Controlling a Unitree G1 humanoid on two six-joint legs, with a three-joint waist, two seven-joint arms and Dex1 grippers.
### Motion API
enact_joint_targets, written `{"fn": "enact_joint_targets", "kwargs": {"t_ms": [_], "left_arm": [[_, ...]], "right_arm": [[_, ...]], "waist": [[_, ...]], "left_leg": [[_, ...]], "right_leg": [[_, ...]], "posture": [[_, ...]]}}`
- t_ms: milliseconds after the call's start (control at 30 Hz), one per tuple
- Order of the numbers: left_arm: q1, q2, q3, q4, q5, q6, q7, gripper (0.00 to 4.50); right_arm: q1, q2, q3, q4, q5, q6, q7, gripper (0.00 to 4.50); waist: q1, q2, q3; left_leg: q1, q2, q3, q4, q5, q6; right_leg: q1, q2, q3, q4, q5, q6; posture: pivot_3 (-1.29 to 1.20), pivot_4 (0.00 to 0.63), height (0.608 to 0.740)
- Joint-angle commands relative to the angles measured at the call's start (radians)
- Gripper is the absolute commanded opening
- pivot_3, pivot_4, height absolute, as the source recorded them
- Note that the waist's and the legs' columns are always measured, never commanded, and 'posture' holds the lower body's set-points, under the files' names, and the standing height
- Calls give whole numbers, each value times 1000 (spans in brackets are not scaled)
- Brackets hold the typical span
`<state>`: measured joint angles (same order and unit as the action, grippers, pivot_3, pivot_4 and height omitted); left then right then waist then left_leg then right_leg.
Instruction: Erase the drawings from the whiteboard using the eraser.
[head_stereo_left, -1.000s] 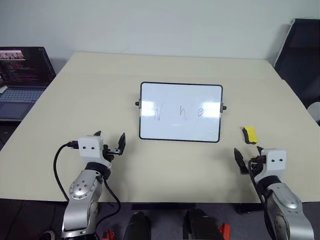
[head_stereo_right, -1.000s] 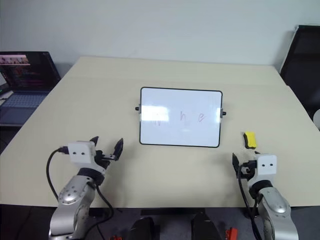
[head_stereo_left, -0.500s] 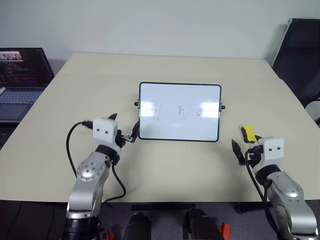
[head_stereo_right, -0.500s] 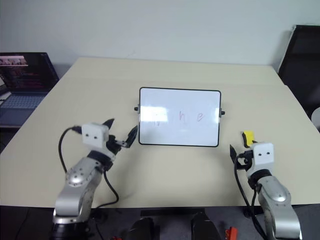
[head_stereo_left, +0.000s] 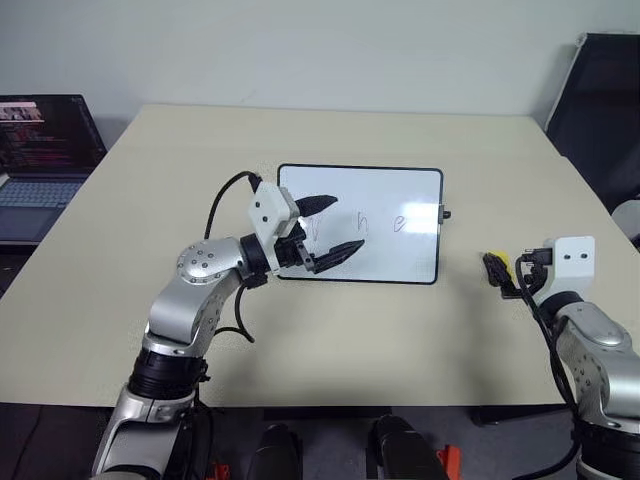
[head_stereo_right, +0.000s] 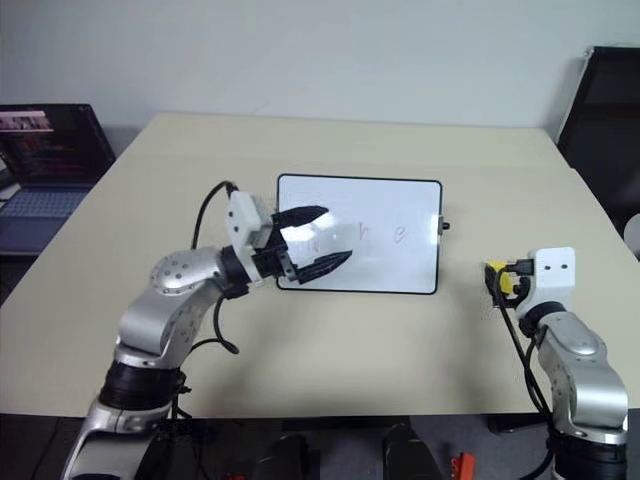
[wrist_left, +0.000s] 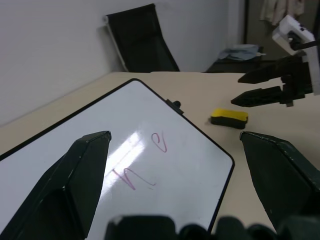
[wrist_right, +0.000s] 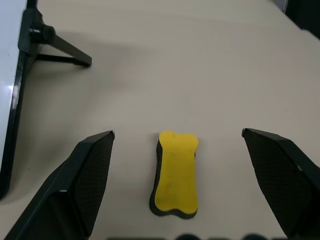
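A small yellow, dark-bottomed eraser (wrist_right: 175, 174) is seen flat on the beige table (wrist_right: 210, 65), between two spread black fingers (wrist_right: 82, 185).

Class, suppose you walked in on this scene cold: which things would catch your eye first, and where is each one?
First, the whiteboard propped upright mid-table, with faint drawings across it. The left tool hangs open in front of the board's left part. To the board's right, the yellow eraser lies flat on the table, apart from the board, with the right tool open just above it, not touching.
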<state>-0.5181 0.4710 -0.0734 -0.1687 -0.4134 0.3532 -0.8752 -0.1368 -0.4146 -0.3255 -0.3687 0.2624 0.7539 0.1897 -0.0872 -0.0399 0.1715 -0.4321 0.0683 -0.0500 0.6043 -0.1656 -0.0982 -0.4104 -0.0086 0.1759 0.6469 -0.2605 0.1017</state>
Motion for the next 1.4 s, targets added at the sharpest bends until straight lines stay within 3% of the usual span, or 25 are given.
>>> {"fn": "enact_joint_targets", "kwargs": {"t_ms": [33,467,833,933,1200,1267,1400], "left_arm": [[-41,25,3,-14,-62,30,-90,4500],[-119,93,-32,24,-99,96,-300,4500],[-142,81,-41,32,-95,93,-332,4500],[-131,85,-38,29,-92,90,-334,4500],[-108,94,-29,23,-88,89,-325,4500],[-98,96,-23,20,-89,96,-315,4500],[-76,104,-17,14,-87,105,-289,4500]], "right_arm": [[-38,-7,-16,22,20,20,4,4483],[-143,24,45,246,-22,-78,-2,4483],[-199,18,46,386,-45,-148,-14,4483],[-191,16,32,385,-36,-137,-18,3911],[-166,31,14,335,-15,-100,-26,1117],[-158,35,13,321,-12,-90,-28,826],[-150,38,12,305,-4,-82,-30,824]], "waist": [[0,0,0],[-1,1,1],[-1,2,1],[-1,2,2],[-1,3,2],[-1,3,2],[-1,3,2]], "left_leg": [[0,0,0,0,0,0],[0,0,0,0,0,0],[0,0,-1,0,0,0],[0,0,-1,0,0,0],[0,0,-1,0,0,0],[0,0,-1,0,0,0],[0,0,-1,0,0,0]], "right_leg": [[0,0,0,0,0,0],[0,0,0,0,0,0],[0,0,-1,0,0,1],[0,0,-1,0,0,1],[0,0,-1,0,0,1],[0,0,-1,0,0,1],[0,0,-1,0,0,1]], "posture": [[0,150,740],[0,150,740],[0,150,740],[0,150,740],[0,150,740],[0,150,740],[0,150,740]]}}
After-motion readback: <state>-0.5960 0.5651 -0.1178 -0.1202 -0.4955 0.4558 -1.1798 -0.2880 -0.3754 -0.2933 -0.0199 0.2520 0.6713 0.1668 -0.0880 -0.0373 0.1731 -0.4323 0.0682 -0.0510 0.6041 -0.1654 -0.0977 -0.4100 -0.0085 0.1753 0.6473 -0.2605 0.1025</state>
